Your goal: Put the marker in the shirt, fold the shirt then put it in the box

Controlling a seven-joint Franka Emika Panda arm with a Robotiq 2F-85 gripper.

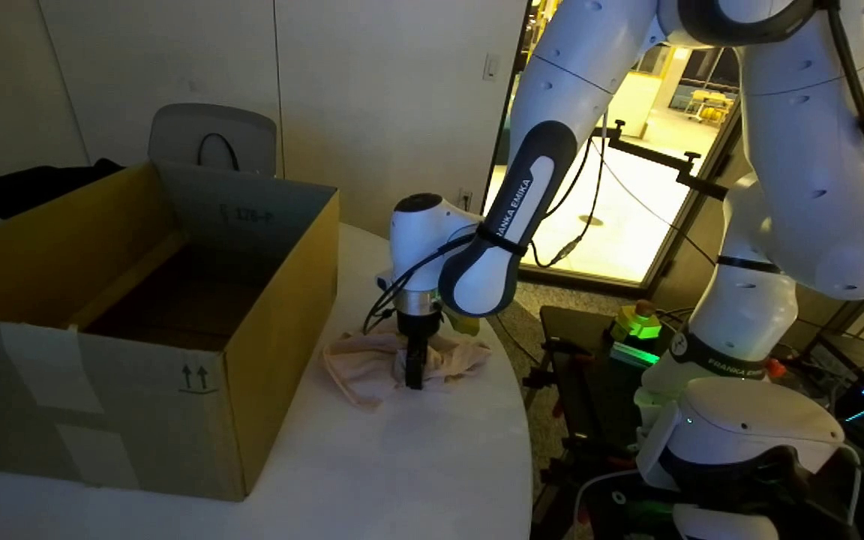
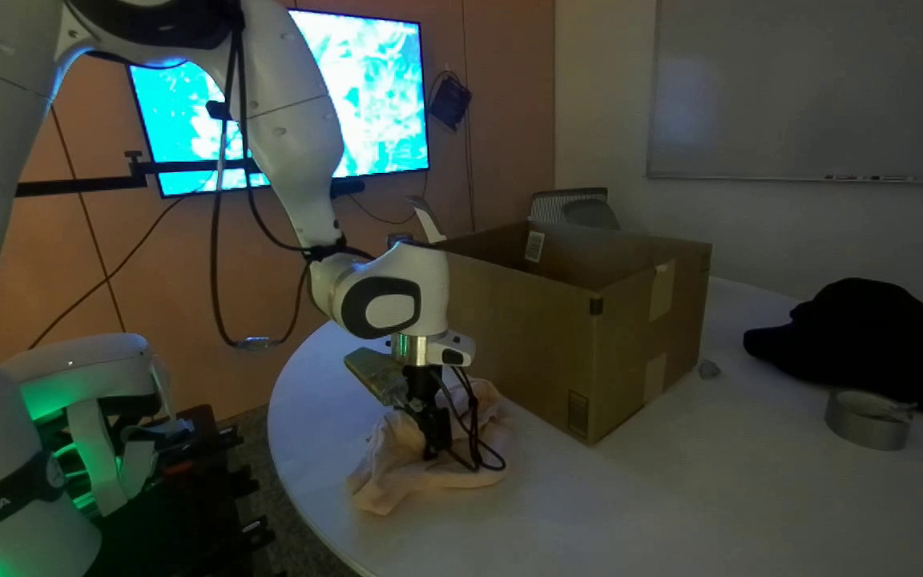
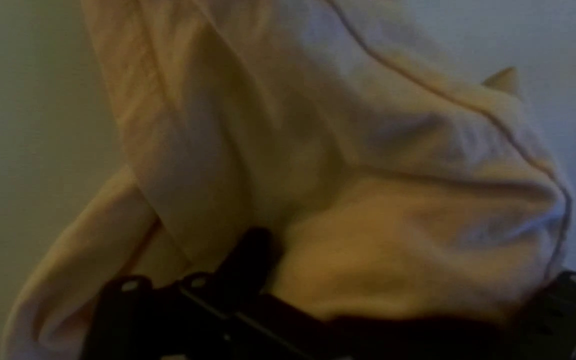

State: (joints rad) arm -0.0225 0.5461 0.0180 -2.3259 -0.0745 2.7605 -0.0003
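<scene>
A crumpled pale pink shirt point(image 1: 368, 375) lies on the white table beside the box, in both exterior views point(image 2: 397, 473). It fills most of the wrist view point(image 3: 393, 235). My gripper point(image 1: 415, 382) points down into the shirt, its fingertips low among the folds, also in an exterior view point(image 2: 432, 453). In the wrist view its jaws point(image 3: 353, 250) look spread apart. The left finger shows dark against the cloth, which bulges between the jaws and hides the right fingertip. The large open cardboard box point(image 1: 282, 300) stands next to the shirt point(image 2: 525, 336). The marker is hidden or out of view.
A roll of grey tape point(image 2: 868, 418) and black cloth point(image 2: 870, 336) lie on the table beyond the box. The round table edge point(image 1: 526, 420) is close to the shirt on the robot's side. The box wall point(image 1: 289, 337) rises close beside the arm.
</scene>
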